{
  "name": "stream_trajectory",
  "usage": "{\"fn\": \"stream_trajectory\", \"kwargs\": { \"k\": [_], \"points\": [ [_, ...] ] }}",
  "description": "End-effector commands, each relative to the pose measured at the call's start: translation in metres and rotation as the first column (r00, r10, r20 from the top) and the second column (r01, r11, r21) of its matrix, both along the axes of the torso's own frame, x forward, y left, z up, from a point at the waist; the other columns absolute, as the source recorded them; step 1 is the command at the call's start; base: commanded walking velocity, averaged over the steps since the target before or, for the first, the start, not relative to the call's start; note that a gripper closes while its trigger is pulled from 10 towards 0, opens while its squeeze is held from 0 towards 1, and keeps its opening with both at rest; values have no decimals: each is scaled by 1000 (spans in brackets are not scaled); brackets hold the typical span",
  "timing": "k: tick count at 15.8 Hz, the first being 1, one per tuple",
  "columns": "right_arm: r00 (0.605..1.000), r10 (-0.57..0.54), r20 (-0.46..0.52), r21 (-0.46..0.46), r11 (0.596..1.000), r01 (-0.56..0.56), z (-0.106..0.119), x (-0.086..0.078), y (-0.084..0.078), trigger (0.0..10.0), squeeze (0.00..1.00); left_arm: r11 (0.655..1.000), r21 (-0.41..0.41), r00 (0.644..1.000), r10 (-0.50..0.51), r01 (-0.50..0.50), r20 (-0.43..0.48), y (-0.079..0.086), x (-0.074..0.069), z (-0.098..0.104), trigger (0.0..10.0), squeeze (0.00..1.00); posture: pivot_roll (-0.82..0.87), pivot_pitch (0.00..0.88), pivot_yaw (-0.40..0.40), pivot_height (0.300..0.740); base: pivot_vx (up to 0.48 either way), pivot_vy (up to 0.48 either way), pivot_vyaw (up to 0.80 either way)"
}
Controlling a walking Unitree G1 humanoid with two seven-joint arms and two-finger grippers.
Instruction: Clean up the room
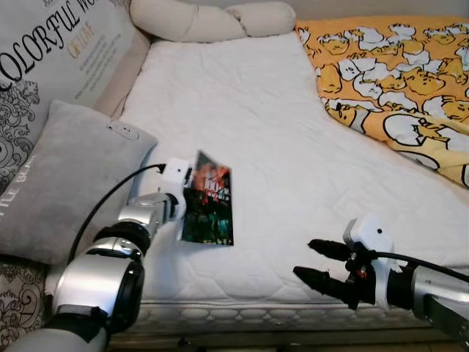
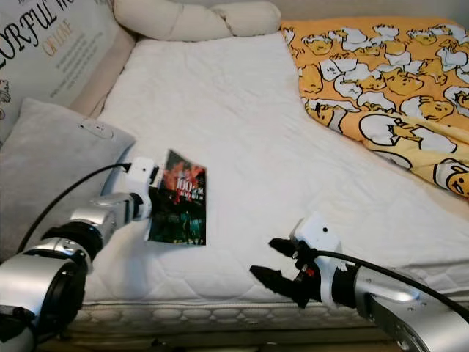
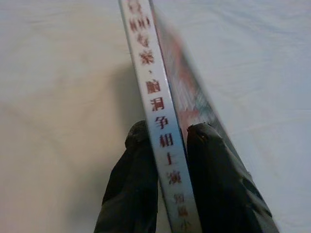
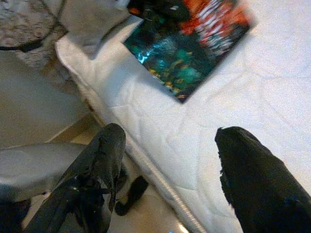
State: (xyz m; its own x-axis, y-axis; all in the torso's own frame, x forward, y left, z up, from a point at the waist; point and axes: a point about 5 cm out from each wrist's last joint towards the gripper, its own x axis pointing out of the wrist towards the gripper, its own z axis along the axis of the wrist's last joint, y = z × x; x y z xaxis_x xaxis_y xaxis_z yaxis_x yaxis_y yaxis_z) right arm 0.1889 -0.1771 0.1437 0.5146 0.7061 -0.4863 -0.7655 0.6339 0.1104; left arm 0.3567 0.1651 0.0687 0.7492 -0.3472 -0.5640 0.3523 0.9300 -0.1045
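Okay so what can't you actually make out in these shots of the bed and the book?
- Book title: too small in the eye views; the frame edge cuts off part of the spine lettering in the left wrist view.
- Book's underside: faces the mattress.
- Printed pillow text: cut off by the frame edge in the eye views.
- Dark object on the floor: blurred in the right wrist view.

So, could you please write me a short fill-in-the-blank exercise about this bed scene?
1. The left gripper is shut on the spine of a ____.
2. The right gripper's fingers are ____, holding nothing.
3. The grey pillow lies on the robot's ____ side of the mattress.
4. The blanket with cartoon figures is mostly ____.

Missing words: book; open; left; yellow
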Motion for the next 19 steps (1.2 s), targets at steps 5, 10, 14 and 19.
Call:
{"fn": "stream_trajectory", "kwargs": {
  "k": [5, 10, 14, 19],
  "points": [
    [996, -57, 67, -21, 998, 59, 2, 19, 0, 10000, 0, 985, 128, 993, 107, -112, 43, 30, -2, -1, 10000, 1000, -264, 74, 61, 740, 0, 0, 0],
    [997, -53, 62, -18, 998, 54, 1, 16, 1, 10000, 0, 963, 219, 985, 135, -156, 110, 47, -2, 2, 10000, 925, -277, 57, 64, 740, 0, 0, 0],
    [985, -150, 90, 26, 989, 148, -9, 23, 6, 10000, 0, 995, -49, 978, 93, -85, 186, 41, 9, 26, 10000, 843, -211, 0, 88, 740, 0, 0, 0],
    [898, -435, 65, 81, 899, 430, -35, 38, 11, 10000, 0, 993, -99, 933, -24, 64, 360, 26, 0, 37, 10000, 0, -116, 0, 90, 740, 0, 0, 0]
  ]
}}
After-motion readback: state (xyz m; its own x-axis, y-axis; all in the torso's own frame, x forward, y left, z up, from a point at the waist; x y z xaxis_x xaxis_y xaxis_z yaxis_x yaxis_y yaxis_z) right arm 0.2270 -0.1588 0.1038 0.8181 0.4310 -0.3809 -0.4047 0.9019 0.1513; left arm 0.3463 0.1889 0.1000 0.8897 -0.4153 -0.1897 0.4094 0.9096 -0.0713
